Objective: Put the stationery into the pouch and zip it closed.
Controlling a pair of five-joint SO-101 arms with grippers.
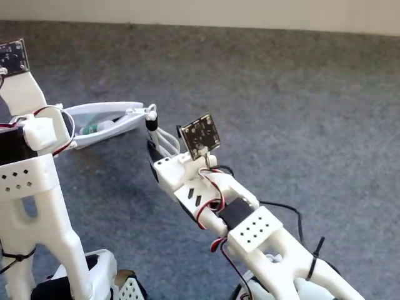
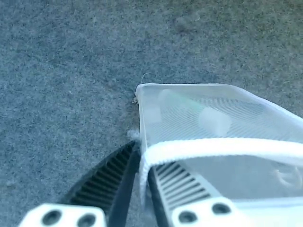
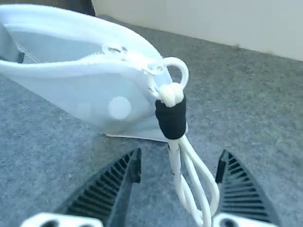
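Looking down over the grey, felt-like desk [image 1: 300, 94], we see the white mesh pouch [image 1: 103, 119] between our two arms. Our left gripper [image 2: 142, 160] has its fingers pressed together on the pouch's end seam, pinching it. Our right gripper [image 3: 180, 158] has its fingers spread wide, and the zip's white cord loop [image 3: 189, 189], bound by a black sleeve [image 3: 171, 118], hangs between them. A pale wall [image 1: 250, 11] borders the desk's far edge.
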